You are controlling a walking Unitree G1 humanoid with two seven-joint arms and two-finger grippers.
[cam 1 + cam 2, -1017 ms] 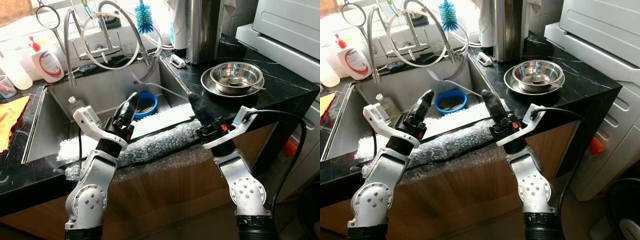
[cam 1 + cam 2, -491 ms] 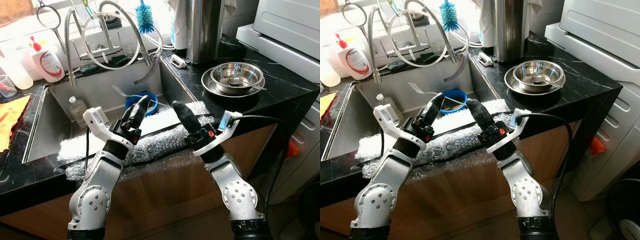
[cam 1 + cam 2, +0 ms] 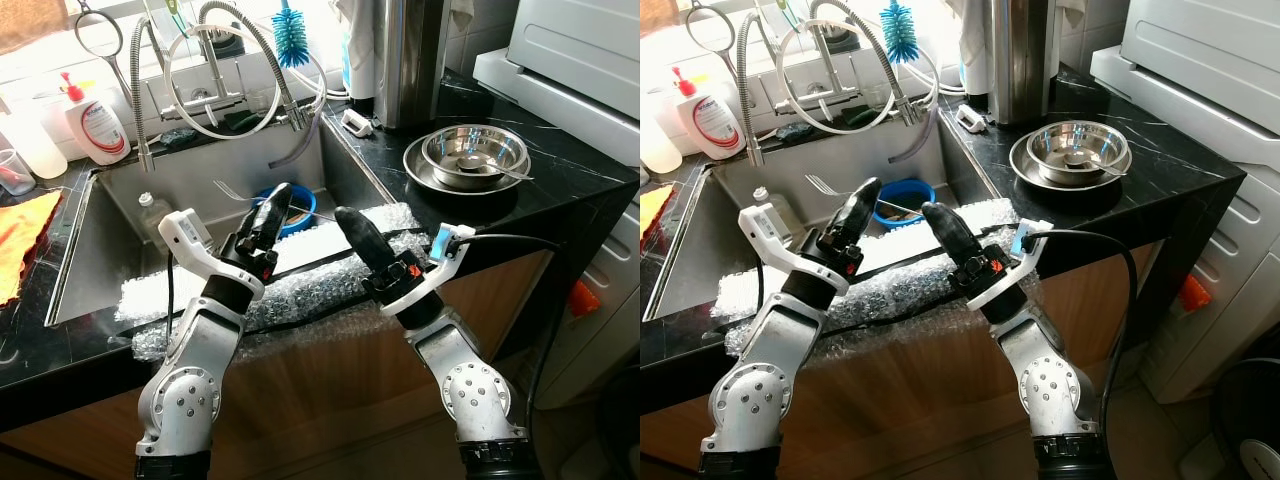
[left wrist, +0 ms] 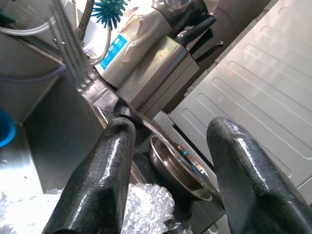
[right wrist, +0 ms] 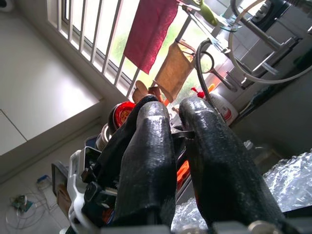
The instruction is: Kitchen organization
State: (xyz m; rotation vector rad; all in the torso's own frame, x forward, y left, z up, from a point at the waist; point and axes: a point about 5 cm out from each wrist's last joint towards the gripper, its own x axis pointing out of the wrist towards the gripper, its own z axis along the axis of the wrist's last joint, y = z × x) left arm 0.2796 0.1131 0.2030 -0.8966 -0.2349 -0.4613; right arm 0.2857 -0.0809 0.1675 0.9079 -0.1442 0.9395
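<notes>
Pointing tines leftward, horizontal fork (image 3: 818, 185)

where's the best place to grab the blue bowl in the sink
Grip the blue bowl by its near rim, coming down from above past the bubble wrap: it sits upright with its mouth open upward, and the right gripper holds a fork in front of it.

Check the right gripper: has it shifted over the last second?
Yes. The right gripper has swung toward the robot's left, away from the steel bowl, and now sits close to the left gripper above the bubble wrap.
</notes>
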